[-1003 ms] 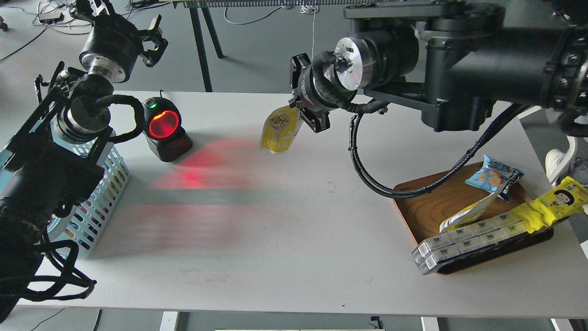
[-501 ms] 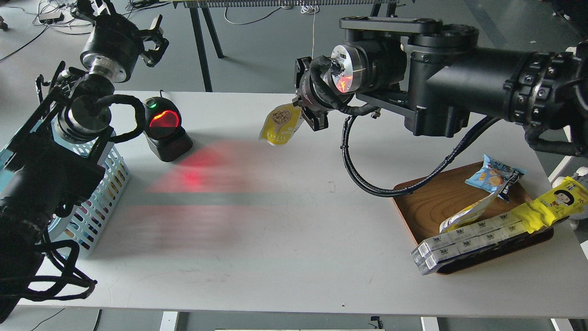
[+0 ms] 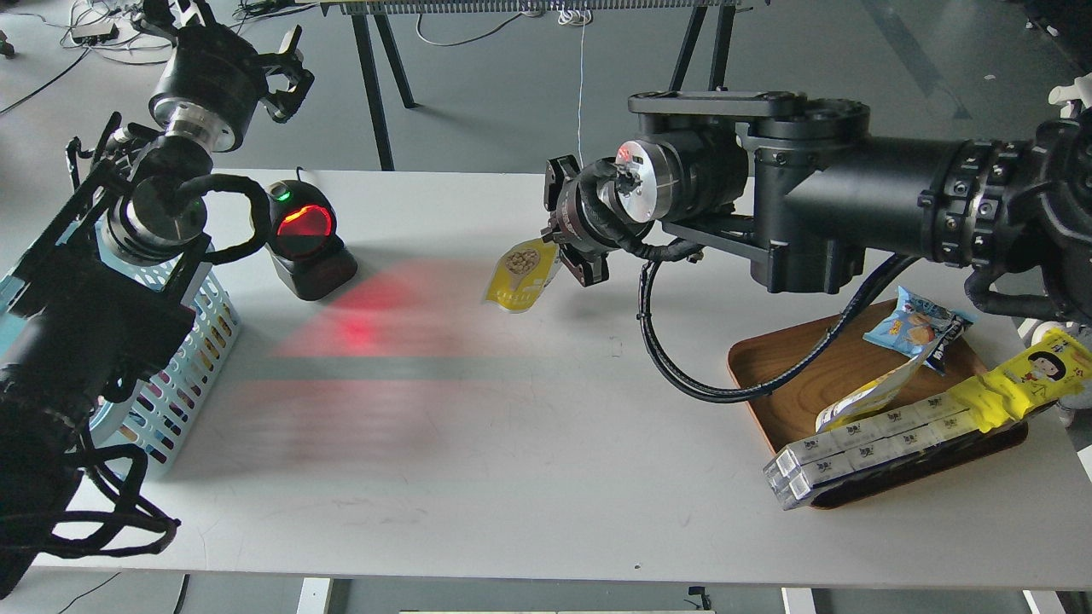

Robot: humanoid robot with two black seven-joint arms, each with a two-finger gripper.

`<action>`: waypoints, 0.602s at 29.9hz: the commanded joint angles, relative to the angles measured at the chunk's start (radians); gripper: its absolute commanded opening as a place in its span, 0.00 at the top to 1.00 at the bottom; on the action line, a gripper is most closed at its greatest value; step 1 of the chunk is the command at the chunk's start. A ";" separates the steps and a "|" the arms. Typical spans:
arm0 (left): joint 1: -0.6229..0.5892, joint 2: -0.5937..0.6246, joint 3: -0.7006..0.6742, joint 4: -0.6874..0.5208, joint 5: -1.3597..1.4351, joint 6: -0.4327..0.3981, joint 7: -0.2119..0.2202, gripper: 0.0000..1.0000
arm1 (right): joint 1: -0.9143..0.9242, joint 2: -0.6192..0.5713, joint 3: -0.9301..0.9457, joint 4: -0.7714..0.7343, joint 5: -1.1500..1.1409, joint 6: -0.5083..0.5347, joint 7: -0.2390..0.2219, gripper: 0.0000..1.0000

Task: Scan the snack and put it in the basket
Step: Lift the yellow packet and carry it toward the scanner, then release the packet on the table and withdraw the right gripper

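Your right hand [image 3: 570,241] pinches the snack [image 3: 520,275] by its top, hanging mid-frame above the worktop [image 3: 512,443] — turn its printed back toward the scanner [image 3: 304,239] at left before heading for the basket [image 3: 192,367]. Left hand [image 3: 286,72] upper left looks spread. Pale worktop, red glow, grey floor beyond

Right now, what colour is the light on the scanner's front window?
Red, glowing, on the scanner; a small green lamp sits above it. Head view shows it.

Black scanner [image 3: 305,240] glowing red on white table [image 3: 512,443], wooden tray [image 3: 793,388] holding blue packet [image 3: 917,328], long yellow wrapper [image 3: 1024,379]
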 commanded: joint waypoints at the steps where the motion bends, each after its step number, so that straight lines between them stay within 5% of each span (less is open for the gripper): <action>1: 0.000 0.000 0.000 0.000 0.000 0.000 0.000 0.00 | -0.014 0.000 0.000 0.005 -0.005 0.009 0.002 1.00; 8: -0.001 0.000 0.000 0.000 0.000 0.000 0.000 0.00 | -0.014 0.000 0.002 0.012 -0.019 0.048 0.017 0.93; 11: -0.001 0.000 0.000 0.000 0.000 0.000 0.000 0.00 | -0.014 0.000 0.011 0.012 -0.021 0.052 0.018 0.66; 13: -0.001 0.000 0.000 0.000 0.000 0.000 0.000 0.00 | -0.012 0.000 0.017 0.009 -0.019 0.052 0.028 0.22; 18: -0.003 0.000 0.000 0.000 0.002 0.002 0.002 0.00 | 0.000 0.000 0.068 -0.001 -0.024 0.052 0.054 0.07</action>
